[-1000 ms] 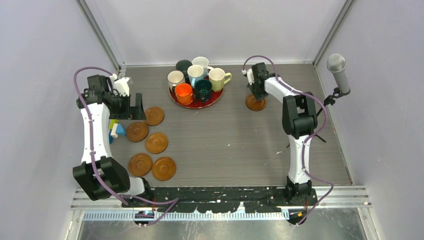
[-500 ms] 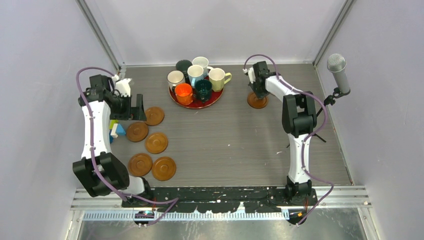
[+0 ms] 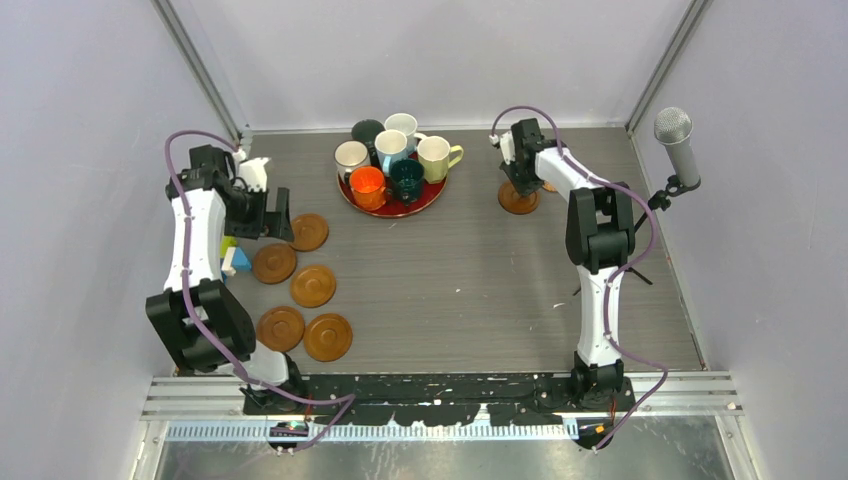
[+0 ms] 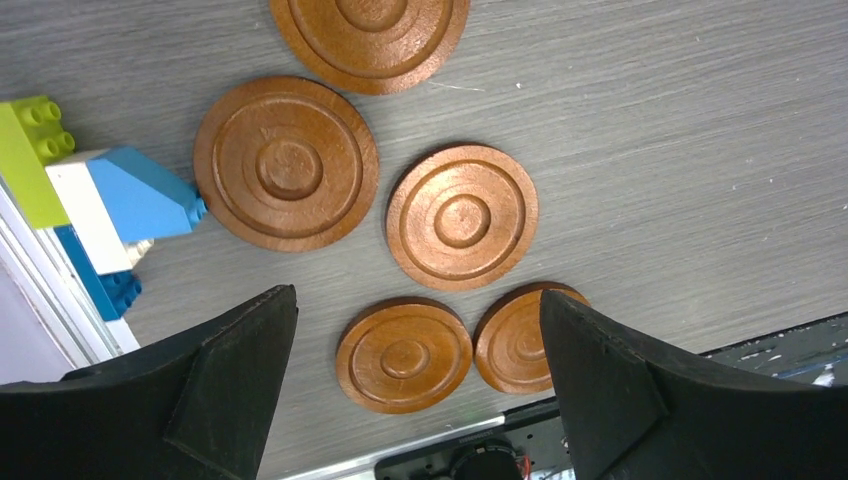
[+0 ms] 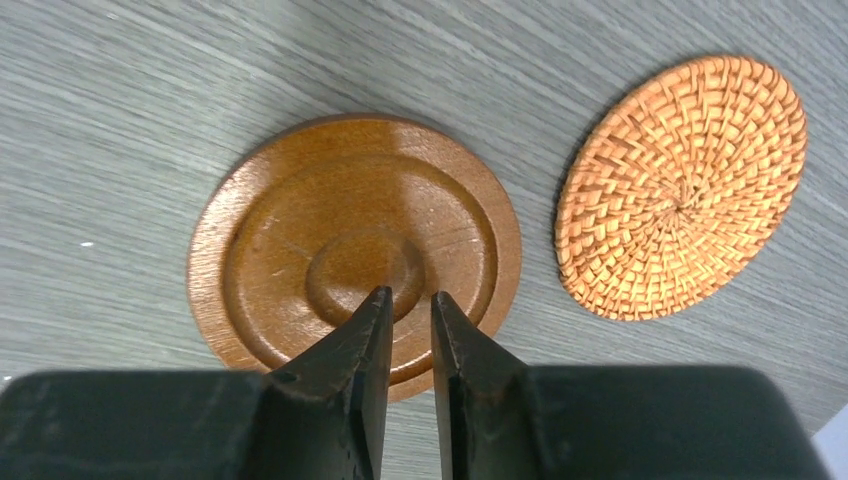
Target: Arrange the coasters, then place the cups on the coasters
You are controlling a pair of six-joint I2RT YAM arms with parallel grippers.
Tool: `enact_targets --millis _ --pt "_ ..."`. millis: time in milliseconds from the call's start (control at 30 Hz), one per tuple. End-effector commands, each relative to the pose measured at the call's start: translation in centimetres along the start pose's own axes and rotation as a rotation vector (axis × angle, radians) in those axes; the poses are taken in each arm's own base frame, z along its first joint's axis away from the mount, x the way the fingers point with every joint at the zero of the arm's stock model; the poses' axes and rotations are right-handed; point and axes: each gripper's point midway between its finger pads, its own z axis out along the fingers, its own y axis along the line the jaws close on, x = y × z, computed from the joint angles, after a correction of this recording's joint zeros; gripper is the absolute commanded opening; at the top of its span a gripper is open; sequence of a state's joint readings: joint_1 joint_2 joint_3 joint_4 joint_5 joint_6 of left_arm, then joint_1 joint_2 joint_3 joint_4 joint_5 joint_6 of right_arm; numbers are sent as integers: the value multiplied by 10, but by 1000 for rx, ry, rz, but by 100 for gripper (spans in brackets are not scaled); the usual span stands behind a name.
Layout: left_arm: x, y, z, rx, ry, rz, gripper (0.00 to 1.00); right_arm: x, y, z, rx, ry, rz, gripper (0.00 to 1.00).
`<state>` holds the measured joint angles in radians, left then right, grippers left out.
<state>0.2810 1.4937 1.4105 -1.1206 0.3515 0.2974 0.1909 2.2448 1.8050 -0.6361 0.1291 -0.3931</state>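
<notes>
step: arranging | right fingers (image 5: 365,335) narrow, empty, tips at centre of wooden coaster (image 5: 290,230) (woven coaster (image 5: 680,190) just beside) | left fingers (image 4: 230,380) wide, empty | advice: nudge gently, avoid overlap

Your light is soft and even, coming from overhead; the grey table (image 3: 470,290) carries only faint shadows. The top view is slightly soft, its walls (image 3: 450,60) splaying toward the corners. Both wrist views are crisp on the wood coasters (image 4: 462,217), with mild sheen. The fingers (image 5: 365,380) of the right gripper (image 5: 405,296) read almost black, edges slightly blurred.
</notes>
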Motion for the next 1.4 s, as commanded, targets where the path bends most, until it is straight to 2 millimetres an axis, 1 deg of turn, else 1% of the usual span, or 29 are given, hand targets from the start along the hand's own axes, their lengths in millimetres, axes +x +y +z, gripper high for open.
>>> enact_targets --millis 0,100,133,200,300,400,467,567,633,767,900,1000,1100,1133,1267,1367 --pt "-28 9 10 -14 -68 66 90 -51 5 -52 -48 -161 13 28" --pt "-41 16 28 -4 -94 120 82 -67 15 -74 -90 -208 24 30" --pt "-44 16 35 10 -96 156 79 -71 21 -80 -124 -224 28 31" --pt "-47 19 50 21 -88 218 73 -77 27 -94 -156 -248 35 33" --pt "-57 26 71 14 -92 300 60 -82 32 -114 -200 -279 49 38" --pt "-66 26 92 19 -85 378 51 -83 35 -132 -225 -303 55 39" --pt "-67 25 108 19 -63 436 46 -83 36 -144 -235 -315 55 38" --pt "-67 24 132 12 -25 524 40 -80 35 -155 -235 -320 59 39" --pt "-62 27 147 14 13 560 36 -77 34 -163 -231 -319 61 39" --pt "-52 31 165 12 65 624 32 -72 34 -173 -235 -315 65 38" --pt "-38 28 176 17 117 709 30 -67 34 -179 -238 -312 65 38" --pt "-21 18 179 53 168 773 27 -66 33 -181 -232 -313 66 38" --pt "0 -1 177 120 205 837 25 -63 31 -183 -229 -310 68 37" --pt "8 -16 178 148 222 891 25 -61 30 -182 -228 -308 71 37" --pt "32 -51 176 203 261 1017 23 -55 28 -180 -233 -291 83 35" --pt "46 -84 177 256 280 1074 23 -50 23 -176 -233 -278 103 35"
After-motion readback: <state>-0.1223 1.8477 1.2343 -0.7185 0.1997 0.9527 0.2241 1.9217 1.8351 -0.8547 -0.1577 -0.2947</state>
